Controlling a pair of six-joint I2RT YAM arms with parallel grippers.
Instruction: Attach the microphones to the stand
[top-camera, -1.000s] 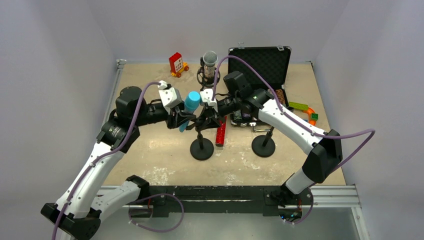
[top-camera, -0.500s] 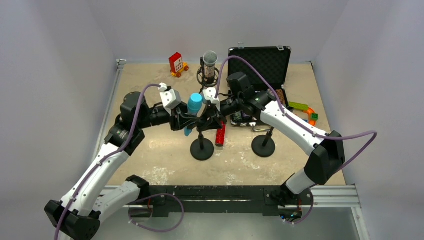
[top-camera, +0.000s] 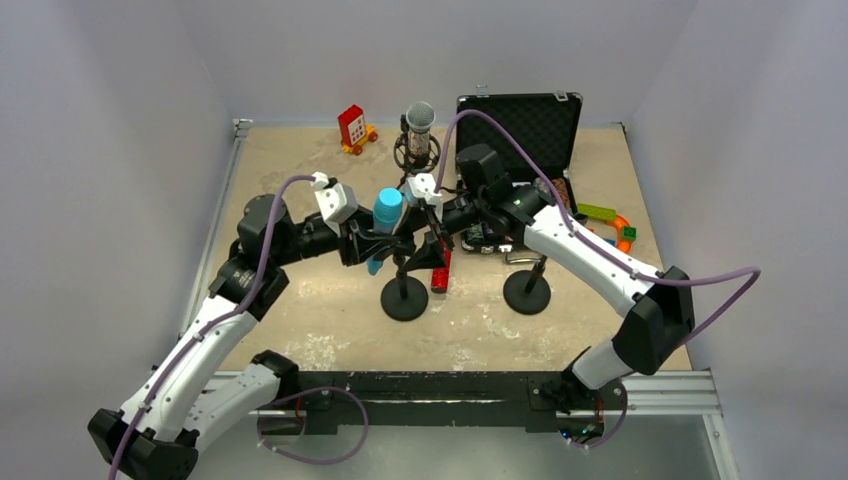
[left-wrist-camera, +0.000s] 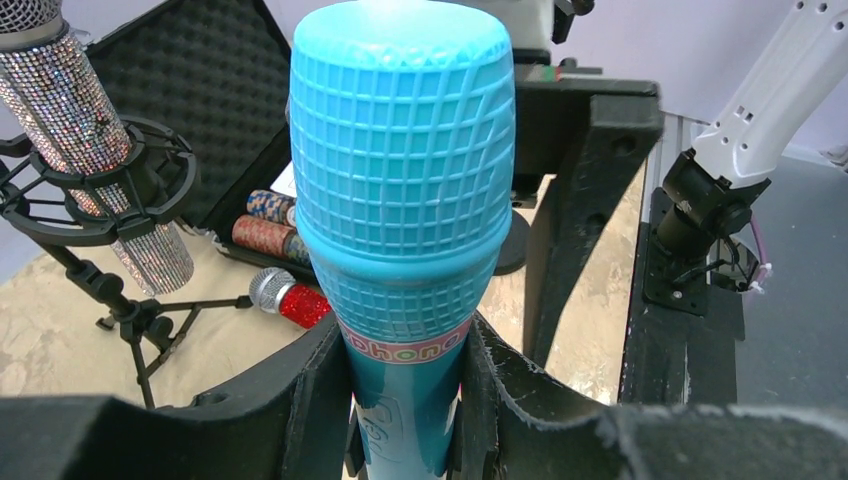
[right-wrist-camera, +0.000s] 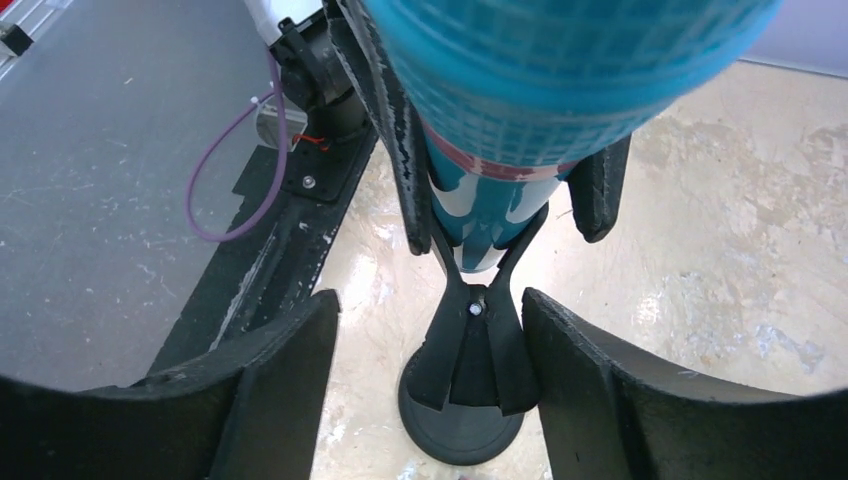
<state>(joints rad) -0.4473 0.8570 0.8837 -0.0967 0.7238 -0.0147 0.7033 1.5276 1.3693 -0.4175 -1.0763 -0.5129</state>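
A light-blue microphone (top-camera: 386, 211) (left-wrist-camera: 400, 190) stands upright with my left gripper (top-camera: 374, 240) (left-wrist-camera: 405, 420) shut on its handle just under the head. Its lower handle (right-wrist-camera: 487, 225) sits between the arms of the black clip (right-wrist-camera: 475, 340) on the near stand (top-camera: 404, 298). My right gripper (top-camera: 421, 238) (right-wrist-camera: 428, 305) is open, its fingers on either side of the clip's handles without touching them. The silver-glitter microphone (top-camera: 420, 128) (left-wrist-camera: 85, 120) sits in a shock mount on a tripod at the back. The red-glitter microphone (top-camera: 440, 270) (left-wrist-camera: 290, 298) lies on the table.
A second round-base stand (top-camera: 527, 290) is right of the first. An open black foam-lined case (top-camera: 520, 125) is at the back right, a red toy (top-camera: 352, 128) at the back left, and green and orange blocks (top-camera: 612, 218) at the right edge.
My right gripper has opened and let go of the clip's handles. The left arm has carried the blue microphone slightly right and down toward the clip.
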